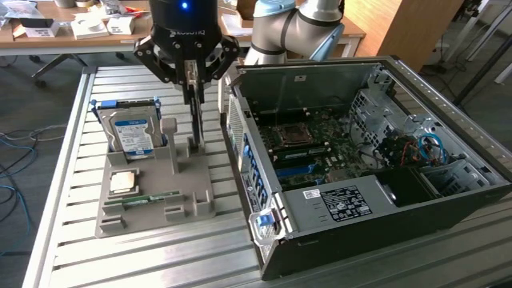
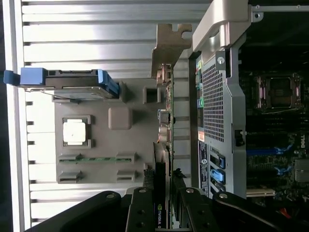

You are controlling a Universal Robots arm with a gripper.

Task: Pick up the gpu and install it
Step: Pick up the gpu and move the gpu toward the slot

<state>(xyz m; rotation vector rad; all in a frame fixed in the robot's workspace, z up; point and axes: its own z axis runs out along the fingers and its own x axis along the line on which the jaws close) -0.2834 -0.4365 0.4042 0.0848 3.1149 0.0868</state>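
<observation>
Exterior view: the gripper point(image 1: 192, 77) is clamped on the gpu point(image 1: 196, 120), which hangs upright with its lower edge at the holder point(image 1: 192, 180) on the counter point(image 1: 72, 252), beside the case point(image 1: 320, 240).
Wrist view: the gpu is seen edge-on between the fingers point(image 2: 140, 208), with its bracket point(image 2: 170, 43) at the far end.

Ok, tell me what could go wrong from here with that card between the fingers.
1. The gripper pinches the thin gpu edge-on, so the card may tilt or slip.
2. Its metal bracket stands close to the computer case and could catch on that wall.
3. The card's lower edge looks close to the grey holder, which might snag it.
</observation>
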